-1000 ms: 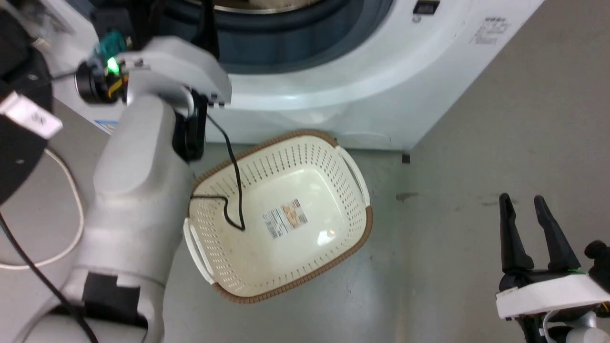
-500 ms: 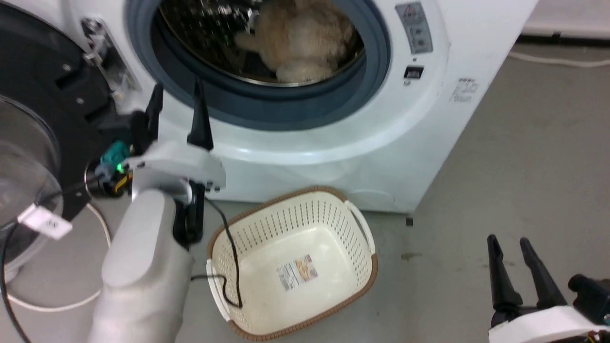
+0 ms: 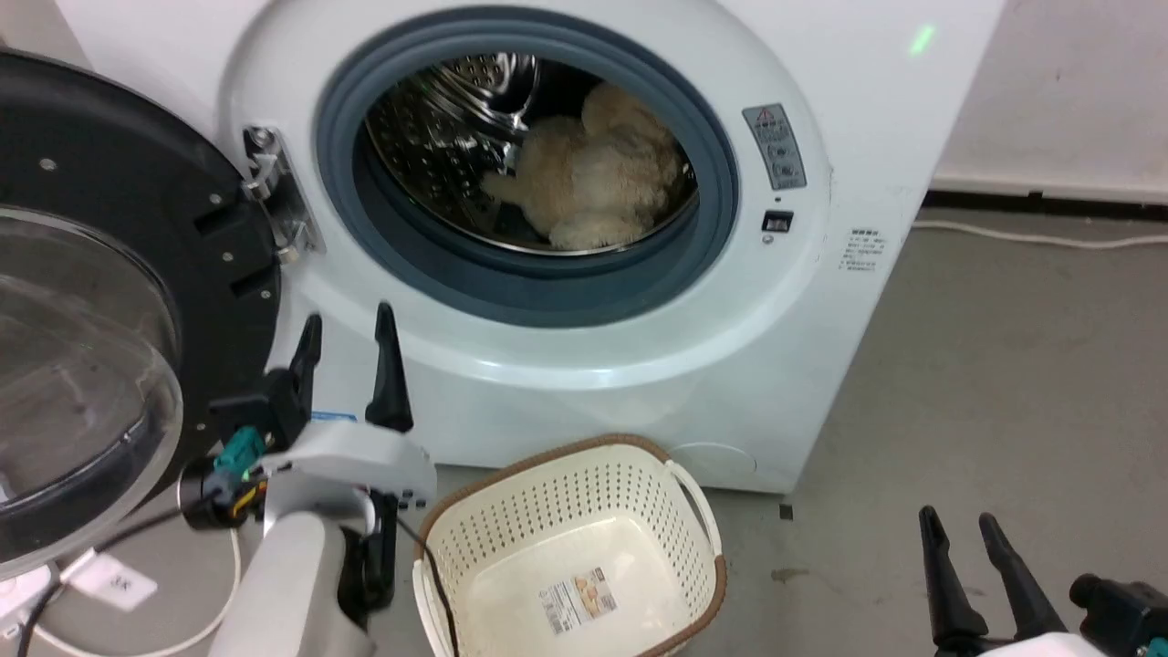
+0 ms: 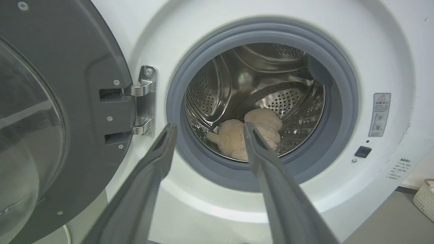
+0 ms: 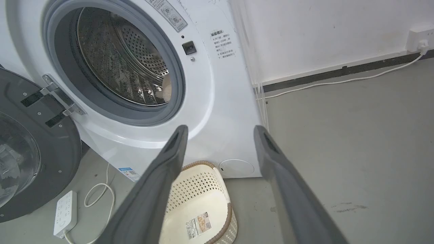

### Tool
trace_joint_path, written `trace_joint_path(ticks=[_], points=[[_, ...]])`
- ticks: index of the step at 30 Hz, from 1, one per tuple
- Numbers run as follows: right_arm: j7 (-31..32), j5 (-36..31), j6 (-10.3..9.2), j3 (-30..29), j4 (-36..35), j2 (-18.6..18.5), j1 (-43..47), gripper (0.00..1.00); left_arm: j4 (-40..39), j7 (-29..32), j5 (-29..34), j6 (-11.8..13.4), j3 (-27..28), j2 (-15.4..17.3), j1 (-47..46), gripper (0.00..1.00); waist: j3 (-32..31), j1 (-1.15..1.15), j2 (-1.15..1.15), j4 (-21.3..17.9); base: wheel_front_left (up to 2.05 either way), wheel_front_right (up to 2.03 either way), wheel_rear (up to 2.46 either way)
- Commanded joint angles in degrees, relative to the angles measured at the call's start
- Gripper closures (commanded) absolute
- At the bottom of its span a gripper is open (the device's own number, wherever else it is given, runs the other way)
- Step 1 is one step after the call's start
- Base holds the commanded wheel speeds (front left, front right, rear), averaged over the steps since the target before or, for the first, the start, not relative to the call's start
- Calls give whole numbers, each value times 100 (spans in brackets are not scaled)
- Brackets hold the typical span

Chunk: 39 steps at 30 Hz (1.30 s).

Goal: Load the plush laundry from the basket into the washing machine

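The cream-beige plush laundry (image 3: 593, 173) (image 4: 245, 134) lies inside the steel drum of the white washing machine (image 3: 821, 274) (image 5: 220, 112), whose round glass door (image 3: 91, 365) (image 4: 51, 135) hangs open to the left. The oval cream basket (image 3: 557, 511) (image 5: 193, 189) stands on the floor before the machine, holding nothing but its bottom label. My left gripper (image 3: 347, 333) (image 4: 206, 130) is open with nothing in it, outside and below the door opening, fingers pointing at the drum. My right gripper (image 3: 958, 529) (image 5: 220, 130) is open too, low at the right over bare floor.
A white power strip (image 5: 66, 211) with a looping white cable lies on the floor under the open door. Another white cable (image 3: 1040, 239) runs along the wall's dark skirting at the right. Grey floor (image 3: 1004, 392) stretches right of the machine.
The head camera has tilted upward, so the drum with the plush in it came into view and the basket slid to the bottom. Both grippers stay open.
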Motion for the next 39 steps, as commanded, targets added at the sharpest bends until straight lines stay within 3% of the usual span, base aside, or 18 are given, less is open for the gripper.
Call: trace_joint_path(ticks=[1, 18, 39], points=[[-33, 46, 5, 11, 25, -9, 102, 0, -84, 17, -18, 48, 9, 22, 171, 0, -111, 0, 0, 26, 0, 0, 0], [-201, 6, 5, 87, 106, -9, 390, 0, -1202, 326, -36, 365, -73, 164, 1740, 0, -453, 0, 0, 13, 0, 0, 0], [-52, -973, 5, 155, -339, -9, 609, 0, -1676, 544, -43, 472, -181, 434, 2750, 0, -577, 0, 0, 20, 0, 0, 0]])
